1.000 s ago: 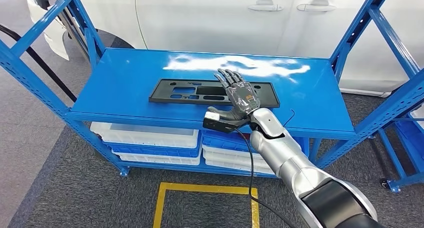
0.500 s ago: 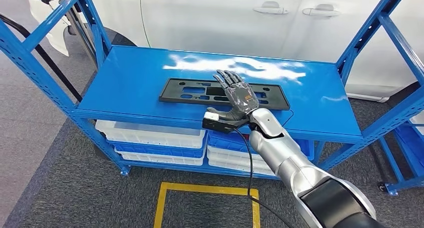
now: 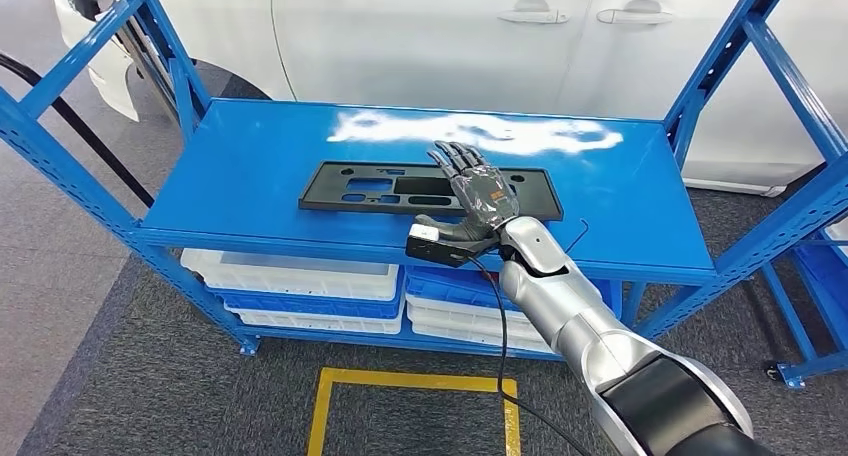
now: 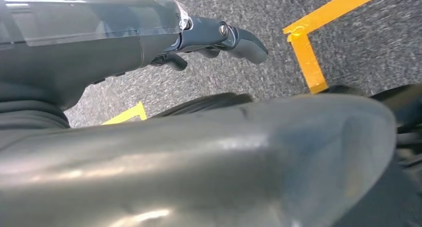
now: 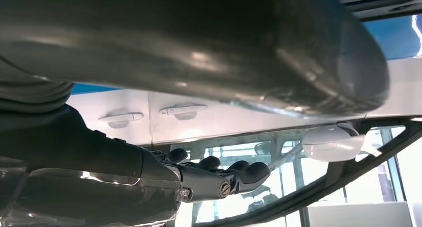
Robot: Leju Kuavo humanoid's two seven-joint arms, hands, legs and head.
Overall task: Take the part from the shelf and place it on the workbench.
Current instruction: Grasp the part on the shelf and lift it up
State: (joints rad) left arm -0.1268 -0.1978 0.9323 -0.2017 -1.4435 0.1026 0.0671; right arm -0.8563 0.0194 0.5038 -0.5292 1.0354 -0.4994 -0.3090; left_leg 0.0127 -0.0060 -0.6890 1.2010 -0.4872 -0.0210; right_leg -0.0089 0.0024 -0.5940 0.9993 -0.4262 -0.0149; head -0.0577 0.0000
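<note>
1. The part (image 3: 425, 187), a flat black rectangular plate with cut-out windows, lies flat on the top board of the blue shelf (image 3: 250, 151), about midway between its left and right ends and closer to the front edge than to the back edge.
2. The right hand (image 3: 478, 193) reaches in over the front edge of the shelf, palm down, with its fingers (image 3: 458, 157) stretched out and slightly apart above the right half of the part.
3. Its thumb (image 3: 437, 222) points sideways near the part's front edge; the hand grips nothing, and whether it touches the part I cannot tell.
4. In the right wrist view the right hand (image 5: 199, 179) shows straightened fingers with nothing between them, against a white car (image 5: 199, 117).
5. The left hand (image 4: 149, 40) hangs over grey carpet (image 4: 348, 43) marked with yellow tape (image 4: 308, 57); its fingers (image 4: 244, 40) lie loosely extended and it holds nothing.
6. White and blue bins (image 3: 300, 281) sit stacked on the lower level under the shelf's front edge.
7. A black cable (image 3: 500, 326) hangs from the right wrist.
</note>
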